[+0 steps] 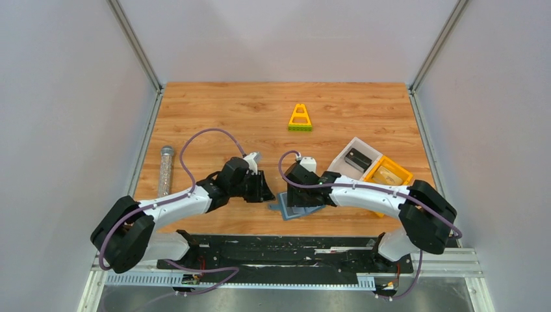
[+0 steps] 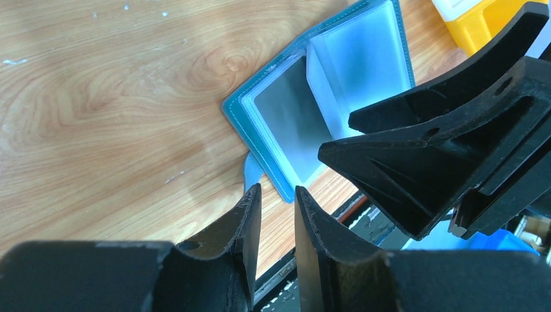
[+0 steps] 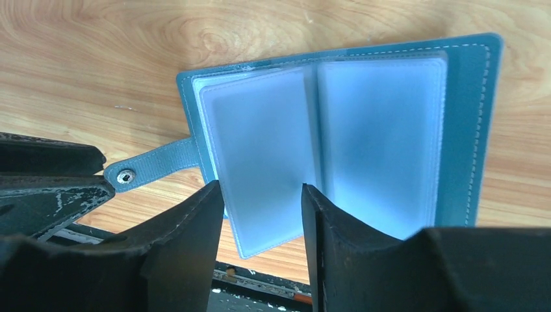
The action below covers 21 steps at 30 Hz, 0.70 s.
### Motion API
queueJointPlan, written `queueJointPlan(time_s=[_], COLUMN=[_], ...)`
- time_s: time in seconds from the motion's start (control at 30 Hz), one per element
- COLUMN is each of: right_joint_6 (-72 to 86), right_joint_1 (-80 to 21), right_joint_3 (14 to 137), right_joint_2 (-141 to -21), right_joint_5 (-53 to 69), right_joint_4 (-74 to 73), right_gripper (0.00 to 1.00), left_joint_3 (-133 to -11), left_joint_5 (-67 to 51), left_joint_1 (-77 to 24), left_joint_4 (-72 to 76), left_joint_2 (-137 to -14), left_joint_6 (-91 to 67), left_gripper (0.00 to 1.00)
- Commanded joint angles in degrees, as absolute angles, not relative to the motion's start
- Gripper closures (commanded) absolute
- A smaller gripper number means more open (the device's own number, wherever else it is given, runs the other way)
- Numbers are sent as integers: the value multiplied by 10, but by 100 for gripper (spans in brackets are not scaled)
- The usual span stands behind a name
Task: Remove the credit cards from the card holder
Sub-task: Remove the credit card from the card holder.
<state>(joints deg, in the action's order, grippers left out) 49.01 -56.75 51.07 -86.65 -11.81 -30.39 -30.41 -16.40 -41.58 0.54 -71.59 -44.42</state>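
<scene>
Card holder (image 3: 390, 130): slate-blue bifold, lying open and flat at 6 o'clock on the tabletop (image 1: 227, 110); snap tab (image 3: 153, 166) sticks out at its 9 o'clock side.
Sleeves: frosted clear pockets fanned upward; whether any credit cards remain inside cannot be told.
Right gripper (image 3: 261, 188): directly over the holder, jaws apart and straddling the near edge of the left sleeve, gripping nothing.
Left gripper (image 2: 278, 192): just beside the holder at 9 o'clock, jaws a narrow gap apart, empty.
White bin (image 1: 354, 144): at 2 o'clock of the holder; contains a dark rectangular item, possibly a card.
Yellow bin (image 1: 399, 170): touching the white bin; contents unclear.
Progress: holder opened; sleeves probably still need checking and emptying.
</scene>
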Motion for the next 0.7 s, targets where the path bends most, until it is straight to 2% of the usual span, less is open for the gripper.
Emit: queueJointPlan(time_s=[0.0, 0.4, 0.67], right_joint_6=[500, 531, 542], right_joint_1=[-566, -564, -559], right_joint_3=[505, 505, 492], right_joint_2=[-823, -808, -767], right_joint_5=[-159, -207, -227], right_joint_4=[-313, -378, -410], right_gripper=[54, 64, 67], left_joint_3=[-330, -339, -353], left_joint_5=[-188, -247, -291], left_joint_1=[-417, -417, -417], left_joint_4=[49, 112, 159], left_joint_2=[-726, -779, -825], left_joint_6=[-445, -453, -462], left_gripper=[68, 68, 68])
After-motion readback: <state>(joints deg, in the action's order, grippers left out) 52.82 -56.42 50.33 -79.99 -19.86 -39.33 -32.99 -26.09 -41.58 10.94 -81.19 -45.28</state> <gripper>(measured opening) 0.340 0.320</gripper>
